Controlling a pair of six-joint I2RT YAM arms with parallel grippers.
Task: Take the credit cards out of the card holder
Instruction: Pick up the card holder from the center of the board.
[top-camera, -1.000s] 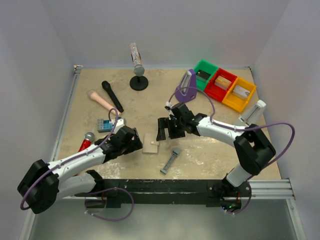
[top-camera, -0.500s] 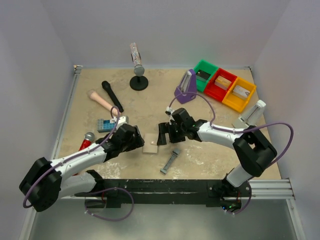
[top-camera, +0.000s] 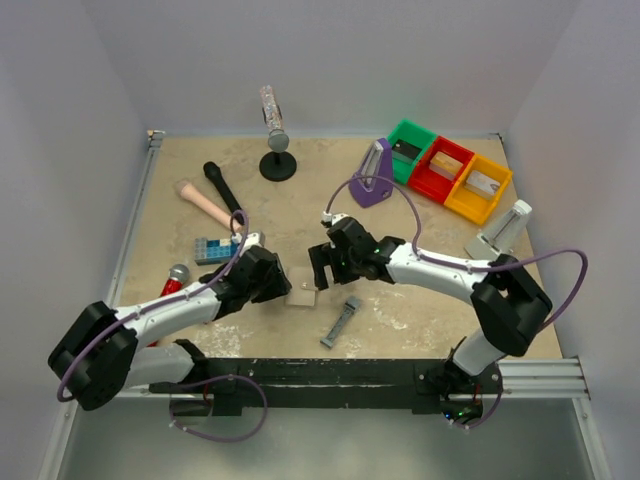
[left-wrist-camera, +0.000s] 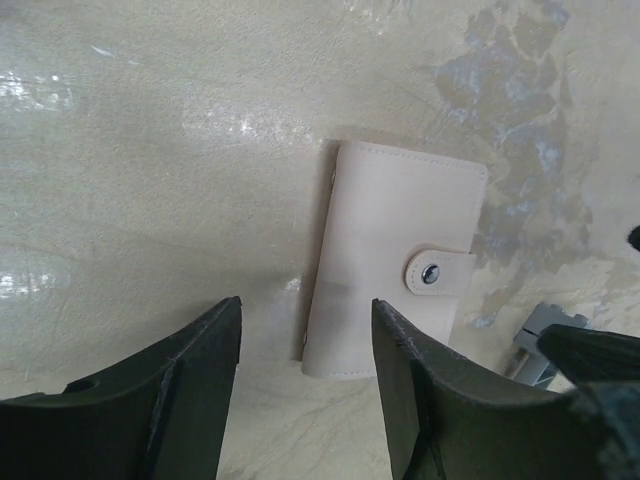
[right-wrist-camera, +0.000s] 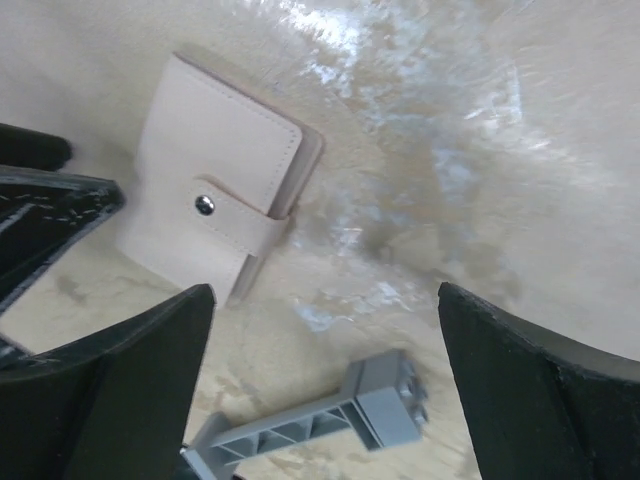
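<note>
The holder (left-wrist-camera: 395, 260) was found flat on the table (left-wrist-camera: 150, 150), folded shut, with its tab (left-wrist-camera: 437, 273) snapped down. No cards were to be seen; they were presumably inside, though that could not be told from these views.

The left gripper (left-wrist-camera: 306, 312) was seen with its fingers parted and nothing clasped between them. The holder lay straight ahead of those fingers, a little toward the right-hand one. Its near short end was just at the fingertips and partly hidden behind that finger. Its long axis ran away from the fingers, roughly in line with the reach. The tab crossed the long edge on the right-hand finger's side.

The right gripper (right-wrist-camera: 325, 292) was spread wide and held nothing. From it the holder lay ahead and off toward the finger at the left of that view, outside the gap, with its long axis slanted. The bar (right-wrist-camera: 320, 425) lay closer in, between the fingers.

The left arm was judged the nearer. The tab, it was judged, would have to be undone first.
</note>
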